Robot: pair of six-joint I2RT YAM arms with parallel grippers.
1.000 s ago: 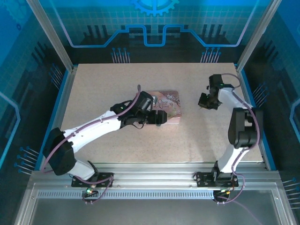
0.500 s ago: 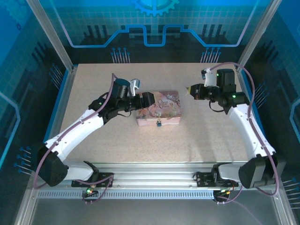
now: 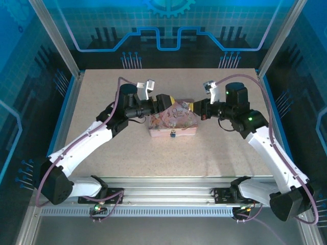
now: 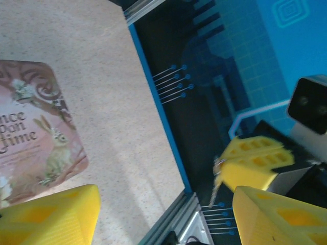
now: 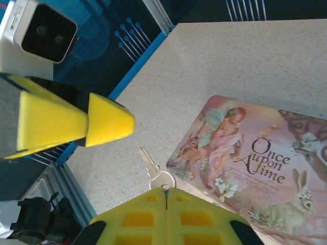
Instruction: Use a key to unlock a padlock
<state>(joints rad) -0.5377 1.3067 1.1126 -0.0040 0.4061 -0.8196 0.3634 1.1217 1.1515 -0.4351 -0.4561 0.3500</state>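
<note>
On the tabletop [image 3: 214, 148], centre: the box [image 3: 173, 120]. Against its near side, about midway along, the padlock [image 3: 173, 135]. Above the box's left end, the left claw [image 3: 167, 102]; above its right end, the right claw [image 3: 188, 106]. Tips face each other, apart. In the right claw, the key [image 5: 156, 171], jutting toward the left claw.

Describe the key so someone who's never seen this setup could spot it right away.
Find the pink storybook box in the middle of the table. At its right end the right gripper is shut on a small silver key, blade poking out. It is the only thin bare-metal piece there, beside the broad box and chunky yellow gripper.
</note>
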